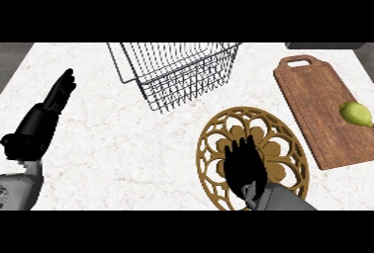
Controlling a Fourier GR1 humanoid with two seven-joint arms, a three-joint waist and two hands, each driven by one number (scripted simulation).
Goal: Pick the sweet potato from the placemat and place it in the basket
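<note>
Presently right hand (245, 160) sits low over the round gold placemat (252, 160), fingers curled downward; sweet potato not visible, likely hidden beneath them, so whether they close on it I cannot tell. Best to confirm the hold, then lift straight up before travelling. Wire basket (179, 71) lies up-left, its near rim just beyond the mat; bare counter (116, 148) between. Cutting board (325, 116) with a green fruit (355, 113) crowds the right. Left hand (47, 113) rests open, far left.

We see a round, gold openwork placemat (211, 148) lying flat near us, and beyond it a dark wire basket (179, 69), upright and open-topped.
</note>
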